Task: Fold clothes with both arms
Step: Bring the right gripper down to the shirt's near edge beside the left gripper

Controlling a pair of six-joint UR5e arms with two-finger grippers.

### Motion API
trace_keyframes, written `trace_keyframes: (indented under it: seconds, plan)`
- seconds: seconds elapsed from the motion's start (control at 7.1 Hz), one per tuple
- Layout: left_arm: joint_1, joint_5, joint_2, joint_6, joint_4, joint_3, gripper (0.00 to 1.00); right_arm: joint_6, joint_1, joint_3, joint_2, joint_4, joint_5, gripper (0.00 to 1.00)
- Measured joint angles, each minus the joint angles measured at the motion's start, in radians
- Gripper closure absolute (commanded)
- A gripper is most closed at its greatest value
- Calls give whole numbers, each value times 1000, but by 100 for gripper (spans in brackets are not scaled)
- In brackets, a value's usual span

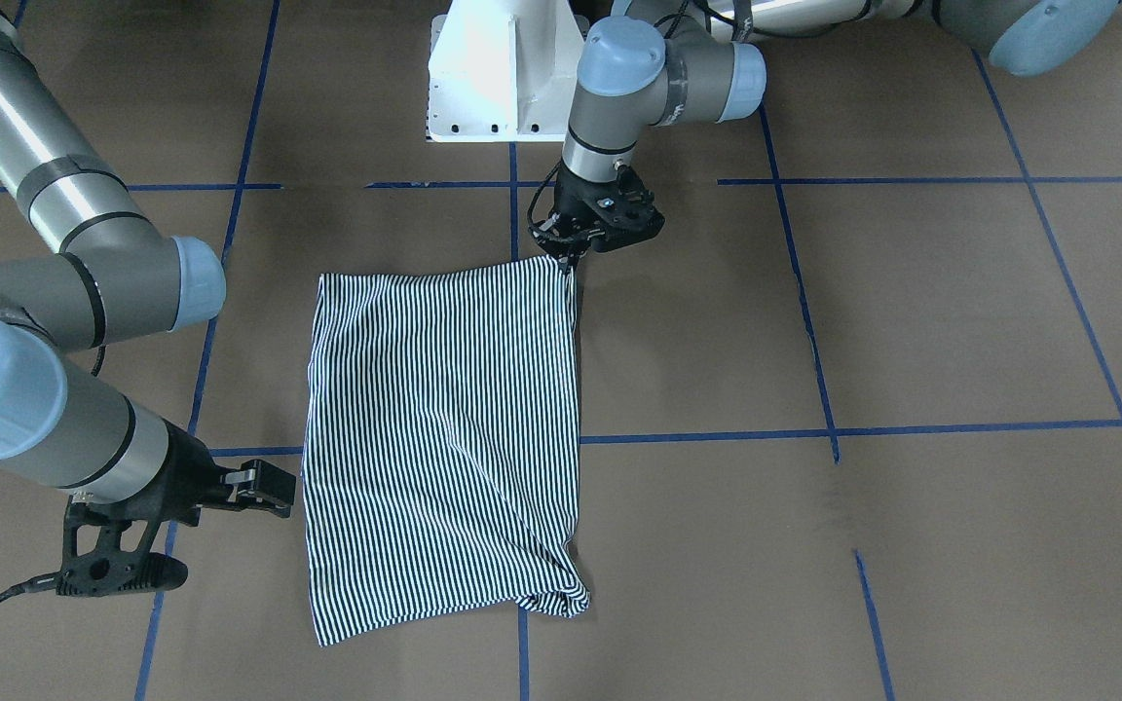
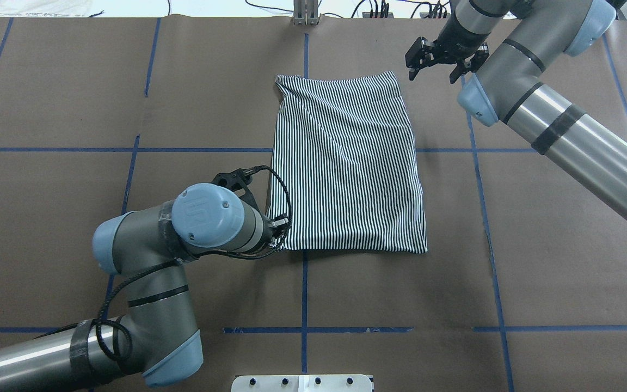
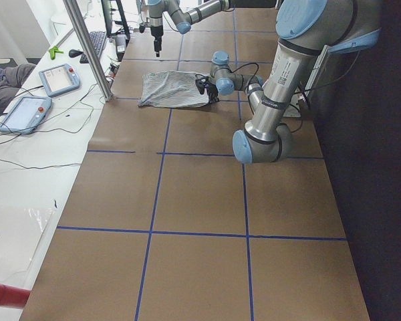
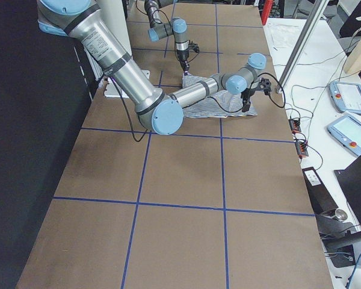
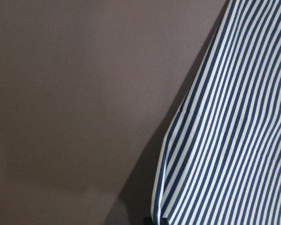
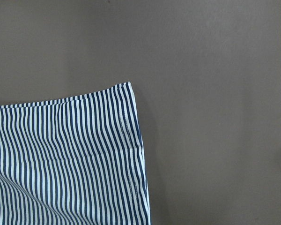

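The striped shirt (image 1: 444, 438) (image 2: 346, 163) lies on the brown table, folded into a tall rectangle; its collar and buttons are hidden. My left gripper (image 1: 569, 259) (image 2: 277, 225) is shut on the shirt's corner nearest the robot's base, and that corner is raised a little. In the left wrist view the lifted cloth (image 5: 234, 131) casts a shadow on the table. My right gripper (image 1: 271, 487) (image 2: 434, 61) hangs open just outside the shirt's far corner, apart from the cloth. The right wrist view shows that corner (image 6: 126, 89) lying flat.
The white pedestal base (image 1: 503, 78) stands at the table's robot side. Blue tape lines (image 2: 305, 326) grid the brown table. Beyond the far edge, a side table carries tablets (image 3: 60, 79) and cables, with a metal post (image 3: 87, 47) beside them.
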Motion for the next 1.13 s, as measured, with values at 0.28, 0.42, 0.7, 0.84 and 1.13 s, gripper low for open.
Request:
trace_keyframes:
  seconds: [0.28,0.42,0.7,0.84,1.13]
  plan:
    - [0,-2,54,33,-1,-81,100,305,-127,192,-110,1,-63,0]
    - [1,-3,59,36,-1,-88,100,471,-211,279,-162,-4,-149,0]
    - [1,-2,60,38,-2,-88,100,805,-342,409,-229,-33,-258,0]
    - [2,-2,60,38,-2,-87,100,919,-399,476,-248,-96,-305,0]
    - [2,-3,59,38,-3,-83,100,1037,-542,553,-251,-226,-450,0]
